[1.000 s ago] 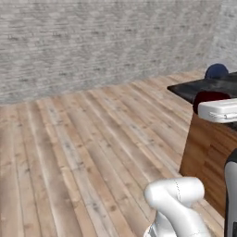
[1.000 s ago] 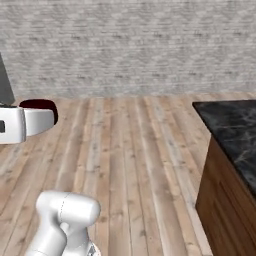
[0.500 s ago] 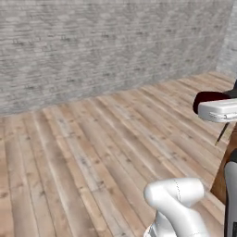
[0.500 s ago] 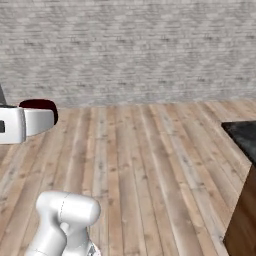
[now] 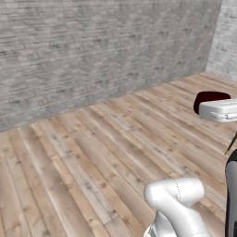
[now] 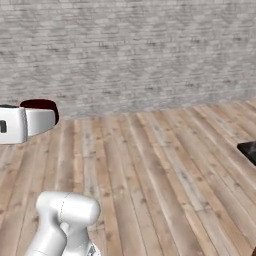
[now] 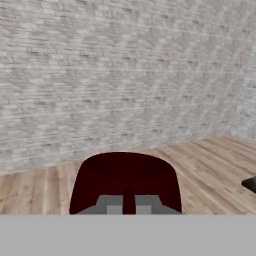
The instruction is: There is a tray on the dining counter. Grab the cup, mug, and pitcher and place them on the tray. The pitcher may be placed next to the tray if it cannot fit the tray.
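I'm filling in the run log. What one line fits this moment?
phase: carrying | gripper: shut on mug | surroundings: wood floor, brick wall | counter: corner at right

Bare pale wood-plank floor (image 5: 92,152) up to the grey brick wall (image 5: 92,51).

No text, label, brand, number or sign can be read anywhere in these views. The grey brick wall (image 5: 92,55), the wood plank floor (image 6: 165,175) and the dark maroon mug (image 7: 125,182) at the bottom of the hand view all carry no lettering.
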Available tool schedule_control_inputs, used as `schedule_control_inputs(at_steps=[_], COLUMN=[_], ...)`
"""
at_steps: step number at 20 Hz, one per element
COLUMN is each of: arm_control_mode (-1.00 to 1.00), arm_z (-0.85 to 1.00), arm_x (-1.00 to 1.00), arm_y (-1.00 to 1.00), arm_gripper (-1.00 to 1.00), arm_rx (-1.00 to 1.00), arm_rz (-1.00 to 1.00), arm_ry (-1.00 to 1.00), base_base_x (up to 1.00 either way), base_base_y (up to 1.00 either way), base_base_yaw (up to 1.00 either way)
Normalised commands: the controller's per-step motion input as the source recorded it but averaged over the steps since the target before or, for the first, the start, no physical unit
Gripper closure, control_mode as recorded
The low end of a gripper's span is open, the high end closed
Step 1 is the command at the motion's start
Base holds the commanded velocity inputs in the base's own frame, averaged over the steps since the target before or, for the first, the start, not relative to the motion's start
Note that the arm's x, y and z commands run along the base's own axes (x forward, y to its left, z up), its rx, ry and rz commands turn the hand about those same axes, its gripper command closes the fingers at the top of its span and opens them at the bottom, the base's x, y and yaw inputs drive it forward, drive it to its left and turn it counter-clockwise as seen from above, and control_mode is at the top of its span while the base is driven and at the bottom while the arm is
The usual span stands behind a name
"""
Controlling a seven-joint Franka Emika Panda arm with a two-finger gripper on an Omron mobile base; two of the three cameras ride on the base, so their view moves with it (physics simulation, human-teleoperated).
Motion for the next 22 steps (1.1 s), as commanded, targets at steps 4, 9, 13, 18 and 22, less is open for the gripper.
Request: schedule_control_inputs(at_steps=[4, 9, 13, 18, 22], arm_control_mode=[1.00, 1.00, 1.00, 1.00, 1.00], arm_z=[0.00, 0.00, 0.00, 0.00, 0.00], arm_x=[0.00, 0.00, 0.00, 0.00, 0.00], arm_y=[0.00, 0.00, 0.00, 0.00, 0.00], arm_gripper=[1.00, 1.00, 1.00, 1.00, 1.00], arm_rx=[0.00, 0.00, 0.00, 0.00, 0.00], arm_rz=[0.00, 0.00, 0.00, 0.00, 0.00], arm_ry=[0.00, 0.00, 0.00, 0.00, 0.00], base_base_x=[0.92, 0.74, 0.65, 0.43, 0.44], base_base_y=[0.72, 0.83, 0.98, 1.00, 1.00], base_base_yaw=[-0.41, -0.42, -0.49, -0.52, -0.53])
